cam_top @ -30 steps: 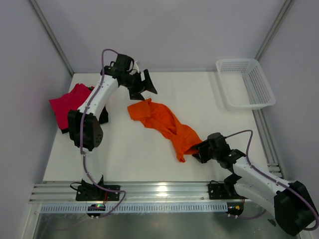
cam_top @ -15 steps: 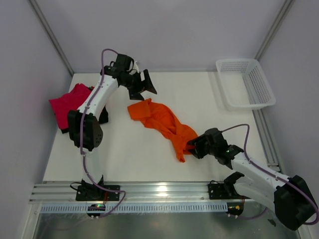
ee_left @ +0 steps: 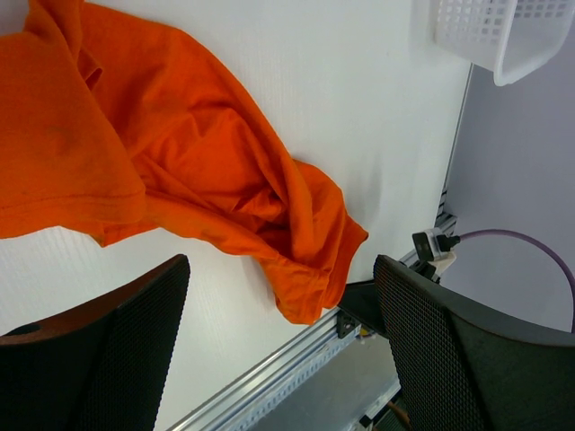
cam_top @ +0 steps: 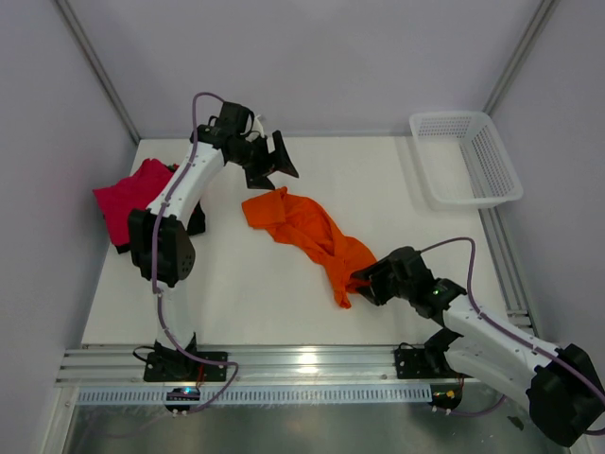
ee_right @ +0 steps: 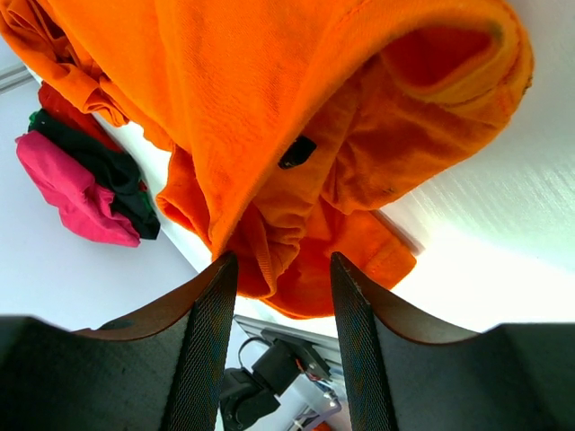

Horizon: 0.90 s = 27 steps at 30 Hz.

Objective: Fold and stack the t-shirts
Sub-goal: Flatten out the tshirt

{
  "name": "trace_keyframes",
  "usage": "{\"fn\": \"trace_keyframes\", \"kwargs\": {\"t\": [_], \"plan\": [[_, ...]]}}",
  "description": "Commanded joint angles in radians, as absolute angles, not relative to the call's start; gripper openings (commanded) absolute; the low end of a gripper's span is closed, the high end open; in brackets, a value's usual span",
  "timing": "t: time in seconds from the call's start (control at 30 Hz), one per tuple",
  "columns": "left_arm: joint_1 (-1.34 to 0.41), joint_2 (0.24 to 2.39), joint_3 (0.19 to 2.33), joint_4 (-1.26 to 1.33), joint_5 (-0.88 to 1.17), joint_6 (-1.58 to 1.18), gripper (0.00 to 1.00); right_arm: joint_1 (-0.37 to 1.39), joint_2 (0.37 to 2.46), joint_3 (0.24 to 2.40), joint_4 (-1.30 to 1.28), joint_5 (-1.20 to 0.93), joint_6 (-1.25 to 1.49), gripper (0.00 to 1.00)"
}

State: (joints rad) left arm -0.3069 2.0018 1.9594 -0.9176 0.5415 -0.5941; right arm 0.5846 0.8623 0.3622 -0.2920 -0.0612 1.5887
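The orange t-shirt (cam_top: 307, 232) lies crumpled in a diagonal band across the middle of the table. My left gripper (cam_top: 276, 163) hangs open above the shirt's far left end, its jaws (ee_left: 280, 269) wide apart and holding nothing. My right gripper (cam_top: 364, 282) is at the shirt's near right end. Its jaws (ee_right: 283, 262) stand open, with folds of the orange cloth (ee_right: 296, 135) reaching in between the fingertips. The pink t-shirt (cam_top: 128, 194) is bunched at the table's left edge. A black t-shirt (ee_right: 112, 166) lies against the pink one (ee_right: 72, 193).
A white mesh basket (cam_top: 468, 156) stands at the far right corner, also seen in the left wrist view (ee_left: 490, 31). An aluminium rail (cam_top: 302, 364) runs along the near edge of the table. The left arm's body (cam_top: 165, 241) stands beside the pink shirt.
My right gripper has risen a little, still at the near end of the orange shirt. The left arm and the shirts have not moved.
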Motion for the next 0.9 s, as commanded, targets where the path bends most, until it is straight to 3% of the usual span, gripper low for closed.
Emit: {"fn": "trace_keyframes", "kwargs": {"t": [0.0, 0.5, 0.87], "plan": [[-0.301, 1.993, 1.962, -0.894, 0.558, -0.584, 0.85, 0.601, 0.87, 0.393, -0.29, -0.044, 1.603, 0.5], [-0.302, 2.008, 1.954, -0.876, 0.587, -0.601, 0.85, 0.647, 0.772, 0.417, -0.391, 0.04, 1.635, 0.5], [-0.302, 1.996, 1.95, -0.89, 0.575, -0.583, 0.85, 0.65, 0.827, 0.364, -0.327, 0.054, 1.641, 0.5]]}}
